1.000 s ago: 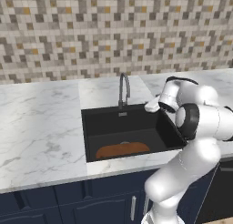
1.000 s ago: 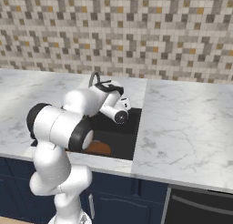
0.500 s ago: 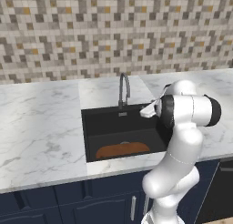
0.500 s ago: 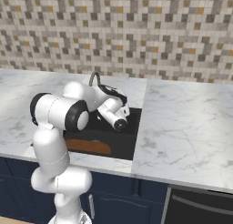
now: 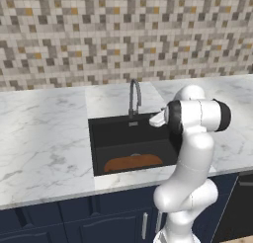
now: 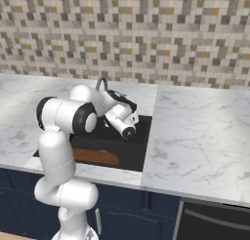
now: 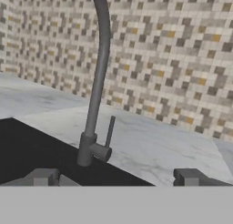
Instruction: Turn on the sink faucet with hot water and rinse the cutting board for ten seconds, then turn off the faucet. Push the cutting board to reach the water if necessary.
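Pincer: mine, jaws wide, empty, facing the faucet
Board: flat in sink (front edge)
Bench: marble, around sink

The place was a home kitchen, rendered by computer. A long white marble table ran along a wall of small mosaic tiles in beige, grey and orange. A deep black sink was set into the table, and a dark gooseneck faucet stood behind it. A wooden cutting board lay in the sink. Under the table were dark blue cabinets with metal handles, and at the right a dark oven door showed.
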You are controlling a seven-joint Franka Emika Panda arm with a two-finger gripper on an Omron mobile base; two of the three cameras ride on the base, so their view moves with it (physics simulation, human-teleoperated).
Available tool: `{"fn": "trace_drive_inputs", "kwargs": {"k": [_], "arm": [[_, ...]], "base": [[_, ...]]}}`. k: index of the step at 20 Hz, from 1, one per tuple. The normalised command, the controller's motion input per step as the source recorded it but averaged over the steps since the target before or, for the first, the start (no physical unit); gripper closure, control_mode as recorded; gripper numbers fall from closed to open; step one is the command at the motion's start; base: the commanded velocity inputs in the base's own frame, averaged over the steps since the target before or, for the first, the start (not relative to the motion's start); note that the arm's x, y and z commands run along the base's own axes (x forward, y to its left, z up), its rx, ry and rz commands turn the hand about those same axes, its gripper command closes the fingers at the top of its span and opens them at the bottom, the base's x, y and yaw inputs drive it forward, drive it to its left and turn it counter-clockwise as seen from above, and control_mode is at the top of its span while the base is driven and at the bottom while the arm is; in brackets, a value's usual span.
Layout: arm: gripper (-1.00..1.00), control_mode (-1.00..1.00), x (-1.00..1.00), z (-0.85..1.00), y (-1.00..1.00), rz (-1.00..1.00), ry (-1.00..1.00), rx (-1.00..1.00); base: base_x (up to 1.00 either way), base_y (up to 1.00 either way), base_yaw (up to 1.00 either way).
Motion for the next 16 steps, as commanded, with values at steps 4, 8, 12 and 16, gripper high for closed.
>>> {"fn": "trace_drive_inputs", "kwargs": {"k": [4, 8, 12, 16], "arm": [[-1.0, -1.0, 0.33, 0.0, 0.0, 0.0, 0.0, 0.0], [-1.0, -1.0, 0.25, 0.0, 0.0, 0.0, 0.0, 0.0], [-1.0, -1.0, 0.33, -0.01, 0.03, 0.0, 0.0, 0.0], [-1.0, -1.0, 0.39, -0.01, 0.11, 0.0, 0.03, 0.02]], "base": [[0.0, 0.0, 0.0], [0.0, 0.0, 0.0], [0.0, 0.0, 0.0], [0.0, 0.0, 0.0]]}}
